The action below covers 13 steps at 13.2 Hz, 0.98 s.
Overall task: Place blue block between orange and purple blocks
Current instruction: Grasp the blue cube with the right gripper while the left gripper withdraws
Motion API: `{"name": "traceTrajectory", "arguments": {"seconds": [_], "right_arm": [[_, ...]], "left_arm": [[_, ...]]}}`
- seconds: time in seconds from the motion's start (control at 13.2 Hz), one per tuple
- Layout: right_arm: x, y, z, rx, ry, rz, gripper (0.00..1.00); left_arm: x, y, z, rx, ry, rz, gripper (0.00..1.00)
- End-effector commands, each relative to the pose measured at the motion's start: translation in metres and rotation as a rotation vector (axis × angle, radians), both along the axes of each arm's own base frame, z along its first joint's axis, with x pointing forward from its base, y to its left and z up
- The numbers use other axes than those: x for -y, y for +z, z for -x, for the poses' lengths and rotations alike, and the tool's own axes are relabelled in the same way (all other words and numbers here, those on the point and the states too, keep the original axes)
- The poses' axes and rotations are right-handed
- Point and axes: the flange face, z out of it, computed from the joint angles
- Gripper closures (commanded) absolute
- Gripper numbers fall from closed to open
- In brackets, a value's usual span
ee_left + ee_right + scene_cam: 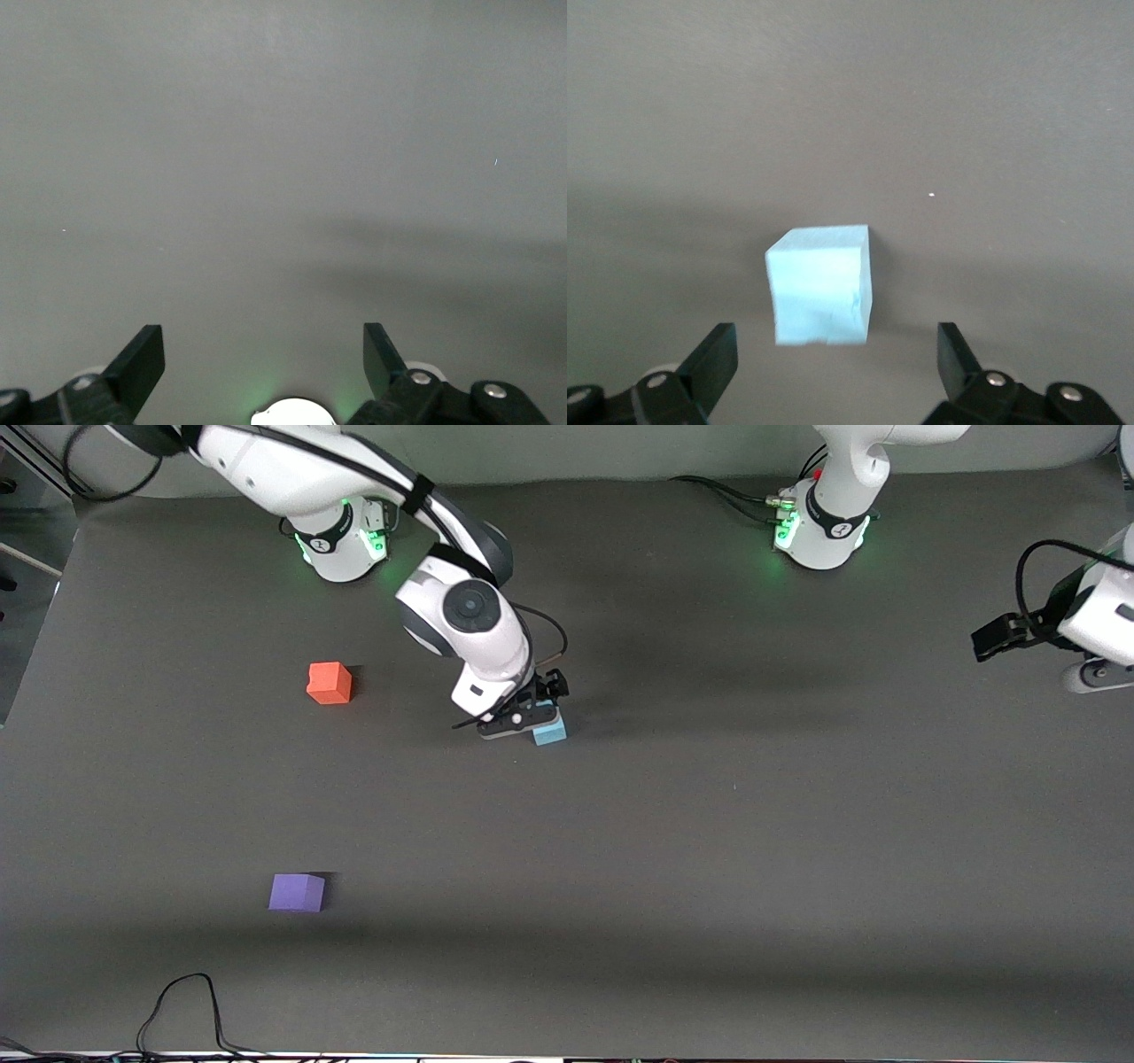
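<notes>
Blue block (550, 731): sitting on the worktop (753, 824) near its middle, toward the edge where the robots' bases stand; not yet lifted.
Right claw (532, 713): hanging low over the blue block, fingers spread, pinching nothing.
Left claw (992, 638): waiting at the left arm's end, fingers spread, holding nothing.
Orange block (330, 683) and purple block (297, 892): lying well apart toward the right arm's end, purple nearer the camera edge.
Handling: looking light, matte, slightly soft; probably gripping well across two flat opposite faces.
</notes>
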Motion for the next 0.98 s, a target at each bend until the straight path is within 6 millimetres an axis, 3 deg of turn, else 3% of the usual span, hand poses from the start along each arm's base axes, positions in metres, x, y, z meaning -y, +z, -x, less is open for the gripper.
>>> {"name": "traceTrajectory", "arguments": {"seconds": [0.0, 0.23, 0.38, 0.45, 0.53, 0.6, 0.76, 0.91], "right_arm": [[-0.016, -0.038, 0.006, 0.037, -0.038, -0.008, 0.00], [-0.020, -0.059, 0.011, 0.034, -0.038, -0.033, 0.00], [-0.020, -0.063, 0.011, 0.028, -0.038, -0.036, 0.04], [-0.020, -0.063, 0.011, 0.028, -0.038, -0.036, 0.21], [-0.019, -0.063, 0.011, 0.028, -0.038, -0.036, 0.48], [-0.019, -0.063, 0.011, 0.028, -0.040, -0.036, 0.60], [-0.016, -0.063, 0.007, 0.024, -0.052, -0.029, 0.66], [-0.013, -0.044, 0.001, 0.042, -0.063, -0.012, 0.68]], "left_arm": [[0.015, 0.018, -0.005, 0.024, -0.023, -0.002, 0.00], [0.011, 0.023, -0.010, 0.038, -0.012, -0.003, 0.00], [0.025, 0.026, -0.014, 0.025, -0.031, 0.002, 0.00], [0.028, 0.026, -0.014, 0.020, -0.038, 0.012, 0.00], [0.031, 0.025, -0.015, 0.021, -0.041, 0.049, 0.00], [0.033, 0.024, -0.016, 0.023, -0.040, 0.060, 0.00], [0.041, 0.025, -0.014, 0.016, -0.056, 0.061, 0.00], [0.054, 0.027, -0.008, -0.002, -0.069, 0.075, 0.00]]}}
